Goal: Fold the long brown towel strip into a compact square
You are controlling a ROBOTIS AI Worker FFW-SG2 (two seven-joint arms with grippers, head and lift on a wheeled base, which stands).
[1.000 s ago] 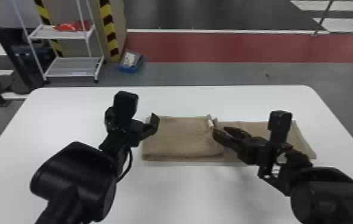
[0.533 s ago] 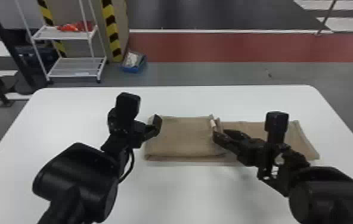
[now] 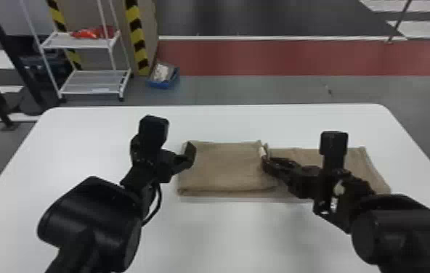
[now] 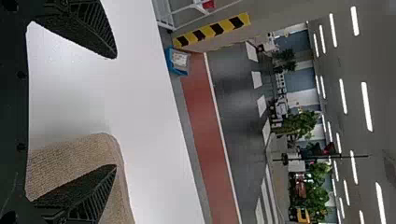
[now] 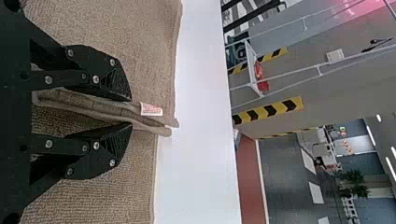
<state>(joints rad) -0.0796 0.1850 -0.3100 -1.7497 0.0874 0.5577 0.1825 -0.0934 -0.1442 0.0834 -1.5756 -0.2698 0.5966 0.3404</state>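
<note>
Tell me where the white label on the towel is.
In the head view, the white label is slightly right of centre, at the raised edge of the folded part of the brown towel, just beyond the tips of the right gripper.

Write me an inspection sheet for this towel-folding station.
Surface: white table, rounded far corners.
Job's things: brown towel, partly folded; the layered section is at the left and a lower stretch runs right. A white tag shows at the fold's edge.
Clutter: off the table, a blue box with things in it, on the floor.
Grippers: left claw open at the towel's left end, contact unclear; right claw closing on the towel's edge beside the tag.
Cables: a black cable bows out beside the left forearm.
Surroundings: white rack with red items, striped posts, red floor band.
</note>
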